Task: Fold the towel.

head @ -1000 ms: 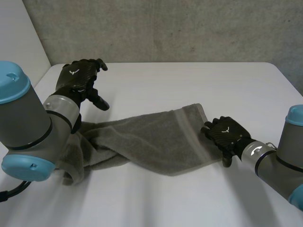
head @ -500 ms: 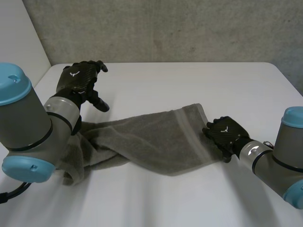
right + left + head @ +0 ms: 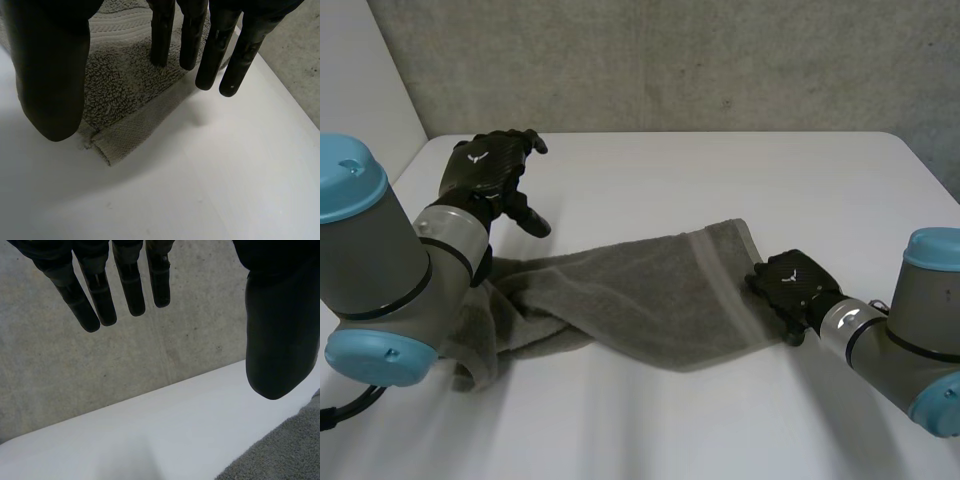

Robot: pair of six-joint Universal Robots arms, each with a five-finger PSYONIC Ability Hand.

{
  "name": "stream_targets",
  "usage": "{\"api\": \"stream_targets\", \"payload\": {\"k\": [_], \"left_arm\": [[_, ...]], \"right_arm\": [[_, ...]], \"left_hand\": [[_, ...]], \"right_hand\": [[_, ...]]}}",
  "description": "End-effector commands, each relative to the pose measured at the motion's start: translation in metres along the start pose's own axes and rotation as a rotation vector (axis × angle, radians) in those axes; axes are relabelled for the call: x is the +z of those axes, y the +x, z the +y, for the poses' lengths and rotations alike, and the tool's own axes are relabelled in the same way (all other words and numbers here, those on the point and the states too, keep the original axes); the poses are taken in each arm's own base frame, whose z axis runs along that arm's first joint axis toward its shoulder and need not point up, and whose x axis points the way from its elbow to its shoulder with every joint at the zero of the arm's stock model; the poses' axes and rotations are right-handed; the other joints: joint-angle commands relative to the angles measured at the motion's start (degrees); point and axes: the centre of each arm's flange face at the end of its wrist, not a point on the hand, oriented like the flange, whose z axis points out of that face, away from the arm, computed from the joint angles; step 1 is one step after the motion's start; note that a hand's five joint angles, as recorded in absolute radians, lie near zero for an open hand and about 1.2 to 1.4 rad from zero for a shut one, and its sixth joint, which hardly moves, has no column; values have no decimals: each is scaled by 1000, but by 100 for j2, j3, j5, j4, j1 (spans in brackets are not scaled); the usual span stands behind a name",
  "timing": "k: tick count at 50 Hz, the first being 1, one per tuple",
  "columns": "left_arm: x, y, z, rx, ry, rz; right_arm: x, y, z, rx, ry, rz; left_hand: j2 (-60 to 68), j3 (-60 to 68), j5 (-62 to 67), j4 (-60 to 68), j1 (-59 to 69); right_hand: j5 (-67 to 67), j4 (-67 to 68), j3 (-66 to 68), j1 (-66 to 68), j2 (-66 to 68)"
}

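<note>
A grey towel (image 3: 640, 290) lies crumpled and drawn out across the white table (image 3: 720, 180), and its left end disappears under my left arm. My left hand (image 3: 485, 170) hangs above the table behind that end, open, fingers (image 3: 100, 295) straight and thumb apart; a bit of towel (image 3: 285, 450) lies below the thumb. My right hand (image 3: 790, 285) is low at the towel's right short edge. Its straight fingers (image 3: 190, 35) reach onto the towel (image 3: 125, 85) near the hemmed corner (image 3: 107, 150), the thumb (image 3: 50, 75) standing apart beside that corner, nothing pinched.
A concrete wall (image 3: 670, 60) runs behind the table. The table's right edge (image 3: 930, 185) lies beyond my right arm. Bare white table surface (image 3: 225, 175) spreads past the towel's corner.
My right hand has edged in toward the towel's right edge and turned a little, its fingers bending slightly. The left hand and the towel have stayed put.
</note>
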Motion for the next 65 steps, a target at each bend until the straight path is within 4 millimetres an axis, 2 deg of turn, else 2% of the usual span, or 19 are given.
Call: {"api": "stream_targets", "payload": {"k": [1,25,38,52,56,65], "left_arm": [[0,0,0,0,-1,0],[0,0,2,0,-5,0],[0,0,2,0,-7,0],[1,0,3,1,-9,1],[1,0,3,1,-9,1],[1,0,3,1,-9,1]], "right_arm": [[5,3,-1,-7,12,13],[12,15,-9,-18,43,60],[17,10,-1,-12,23,43],[6,15,-5,-4,6,37],[1,11,-5,6,-5,11],[-1,9,-6,9,-1,0]], "left_hand": [[-218,-270,-1312,-262,-278],[-235,-287,-1329,-278,-295],[-235,-287,-1329,-278,-295],[-269,-320,-1363,-312,-328],[-269,-320,-1363,-312,-328],[-285,-337,-1380,-329,-345]], "right_hand": [[256,274,269,238,299],[710,728,723,692,753],[980,998,993,961,1022],[643,661,656,625,686],[240,258,253,222,283],[256,274,269,238,299]]}}
